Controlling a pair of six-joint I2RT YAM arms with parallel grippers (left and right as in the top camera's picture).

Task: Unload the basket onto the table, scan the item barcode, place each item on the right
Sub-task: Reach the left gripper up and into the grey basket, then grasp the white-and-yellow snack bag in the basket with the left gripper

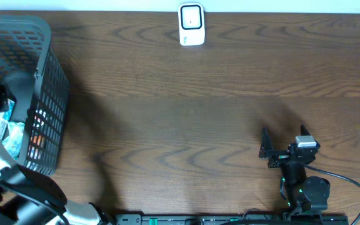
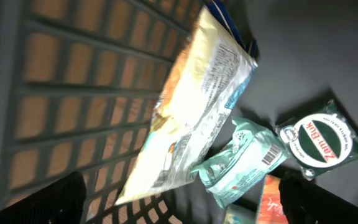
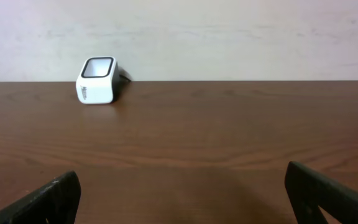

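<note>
at the far left of the table [image 1: 167, 125] one black mesh basket [image 1: 49, 81] is seen, and the left gripper [image 2: 179, 202] is held inside it above the contents, its fingers [image 2: 48, 199] spread wide with nothing grasped. at least five items are counted in the basket, among them a large pale yellow packet [image 2: 197, 106] laid against the mesh wall, a mint-green pouch [image 2: 241, 165] with its barcode turned up, touching that packet, a dark green sachet [image 2: 319, 140] with a round white label, and an orange pack [image 2: 272, 202] only partly shown at the lower edge. one white scanner [image 1: 191, 25] is stood at the far middle edge of the table, well apart from the basket. at the right, the right gripper [image 1: 266, 150] is held low over bare wood, its fingers released and empty.
</note>
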